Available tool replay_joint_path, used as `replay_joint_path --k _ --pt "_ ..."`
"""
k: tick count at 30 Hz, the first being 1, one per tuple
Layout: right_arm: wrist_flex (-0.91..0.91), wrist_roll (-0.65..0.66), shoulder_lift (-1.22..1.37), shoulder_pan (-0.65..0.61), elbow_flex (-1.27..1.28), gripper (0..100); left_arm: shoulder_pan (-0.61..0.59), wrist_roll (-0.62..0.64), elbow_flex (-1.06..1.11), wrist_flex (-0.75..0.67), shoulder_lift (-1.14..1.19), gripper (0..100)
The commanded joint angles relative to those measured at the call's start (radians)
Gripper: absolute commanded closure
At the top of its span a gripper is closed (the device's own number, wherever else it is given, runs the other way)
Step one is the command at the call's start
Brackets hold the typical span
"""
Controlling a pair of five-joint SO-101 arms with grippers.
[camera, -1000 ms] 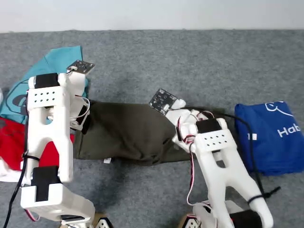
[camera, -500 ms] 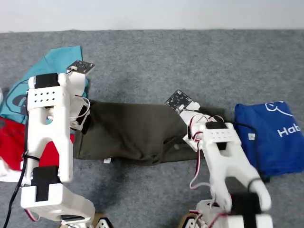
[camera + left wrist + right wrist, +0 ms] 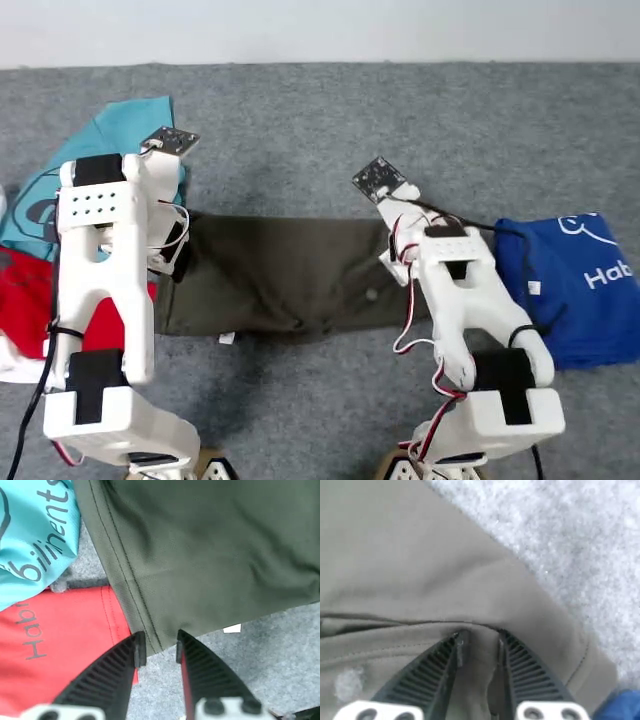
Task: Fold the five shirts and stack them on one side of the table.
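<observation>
Green shirt [image 3: 280,280] lies flat between both sets of jaws; its hem is below part-open left gripper [image 3: 156,650], a bunched fold in right gripper [image 3: 479,642]; red shirt [image 3: 60,645] and teal shirt [image 3: 35,540] just beside left jaws; blue shirt [image 3: 580,290] near right jaws.

4 coloured shirts [image 3: 100,140] [image 3: 25,300] [image 3: 280,280] [image 3: 570,290], 2 arms [image 3: 100,280] [image 3: 470,300]

Setting: robotics lab bench.

Evidence:
- Two white plastic arms, left arm [image 3: 100,260] and right arm [image 3: 470,300], with servos exposed. Loose red-and-white wiring [image 3: 410,330] hangs along the right one.
- A bare circuit board [image 3: 380,178] is mounted just above the right pincer [image 3: 479,642].
- The table is covered in grey felt [image 3: 300,120], with a plain white wall [image 3: 320,30] beyond both pincers.
- Garments lie flat on the felt. The olive shirt [image 3: 280,275] spans from the left pincer [image 3: 157,649] to the right pincer, and the blue shirt [image 3: 580,290] lies just beside the right one.
</observation>
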Motion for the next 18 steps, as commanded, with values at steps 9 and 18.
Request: replay_joint_path --k 9,18 --pt "0.470 -0.006 -0.371 0.002 -0.028 89.0 0.006 -0.005 -0.004 0.021 -0.044 89" --pt "0.478 -0.009 -0.584 0.002 0.137 89.0 -0.049 0.054 -0.116 0.020 -0.043 84"
